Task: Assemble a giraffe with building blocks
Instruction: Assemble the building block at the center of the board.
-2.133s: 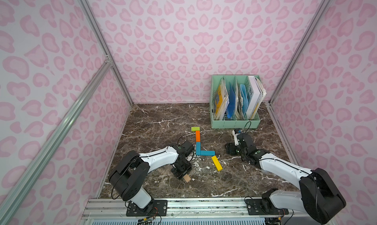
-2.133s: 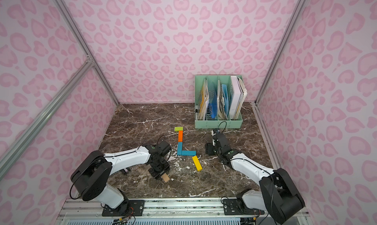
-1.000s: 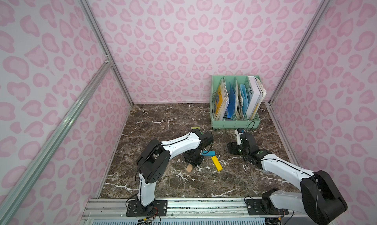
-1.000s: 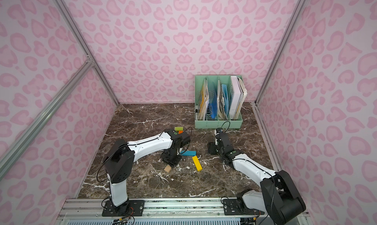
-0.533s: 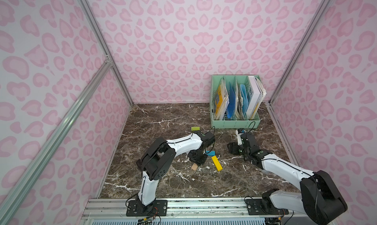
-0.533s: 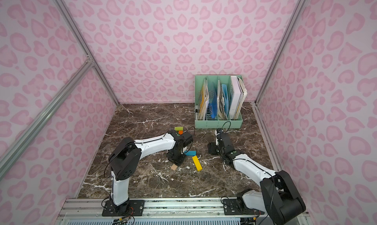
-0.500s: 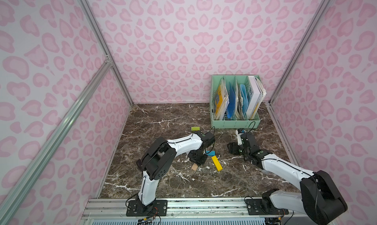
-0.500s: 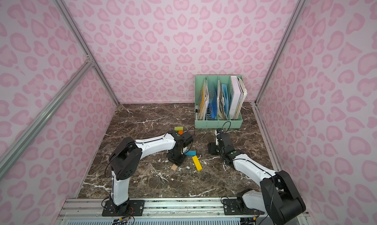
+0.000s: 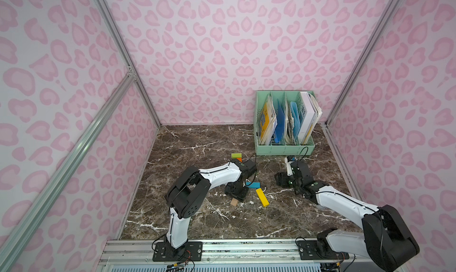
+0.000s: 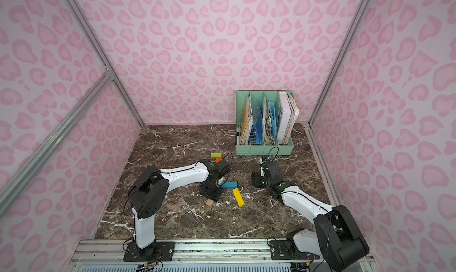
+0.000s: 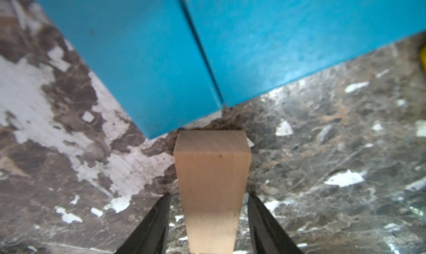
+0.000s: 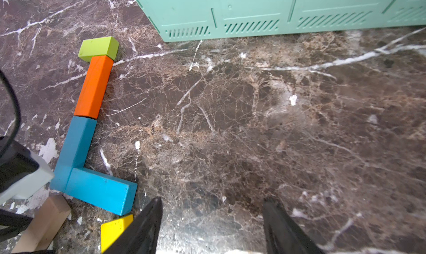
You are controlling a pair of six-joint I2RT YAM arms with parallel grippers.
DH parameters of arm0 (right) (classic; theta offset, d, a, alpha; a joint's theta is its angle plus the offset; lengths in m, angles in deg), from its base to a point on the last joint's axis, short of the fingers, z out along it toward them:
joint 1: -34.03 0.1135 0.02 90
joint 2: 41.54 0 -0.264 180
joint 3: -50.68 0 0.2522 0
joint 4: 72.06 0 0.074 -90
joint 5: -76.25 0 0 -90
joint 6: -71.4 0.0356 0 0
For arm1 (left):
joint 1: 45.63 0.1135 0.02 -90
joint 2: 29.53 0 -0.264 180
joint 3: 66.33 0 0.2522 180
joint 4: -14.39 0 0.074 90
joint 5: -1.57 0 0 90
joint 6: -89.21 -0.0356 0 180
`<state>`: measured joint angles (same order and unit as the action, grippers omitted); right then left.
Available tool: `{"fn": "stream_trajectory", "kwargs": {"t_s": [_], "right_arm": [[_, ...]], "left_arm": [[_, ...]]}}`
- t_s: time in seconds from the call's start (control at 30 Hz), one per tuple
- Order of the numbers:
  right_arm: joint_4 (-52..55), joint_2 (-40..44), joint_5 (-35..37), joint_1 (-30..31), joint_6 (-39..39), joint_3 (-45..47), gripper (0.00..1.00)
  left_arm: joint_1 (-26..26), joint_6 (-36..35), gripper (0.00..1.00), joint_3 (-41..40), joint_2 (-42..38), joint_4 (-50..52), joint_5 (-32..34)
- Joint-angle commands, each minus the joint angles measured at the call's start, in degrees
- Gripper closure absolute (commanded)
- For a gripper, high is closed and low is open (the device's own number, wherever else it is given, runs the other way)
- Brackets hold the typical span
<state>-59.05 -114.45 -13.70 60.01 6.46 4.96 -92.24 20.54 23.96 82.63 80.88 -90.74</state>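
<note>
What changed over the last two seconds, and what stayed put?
The left gripper carried the tan block a short way toward the figure, laid it down with one end close to the corner of the blue blocks, and opened; its fingers now stand clear of it. The right gripper, open and empty, the green block, orange block and yellow block stayed put.

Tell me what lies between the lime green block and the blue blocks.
Only the orange block, touching its neighbours; the right wrist view shows it.
</note>
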Motion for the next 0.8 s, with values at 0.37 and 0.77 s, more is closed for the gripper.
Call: {"fn": "stream_trajectory", "kwargs": {"t_s": [0.37,0.77], "right_arm": [[-1.53,0.04,-0.17,0.03,-0.25,0.32,0.29],[-1.62,0.29,-0.19,0.02,-0.10,0.54,0.29]], "left_arm": [[0.20,1.00,0.49,-2.94,-3.48,-1.36,-0.29],[0.22,0.70,0.54,-4.64,-3.48,-3.98,-3.82]]}}
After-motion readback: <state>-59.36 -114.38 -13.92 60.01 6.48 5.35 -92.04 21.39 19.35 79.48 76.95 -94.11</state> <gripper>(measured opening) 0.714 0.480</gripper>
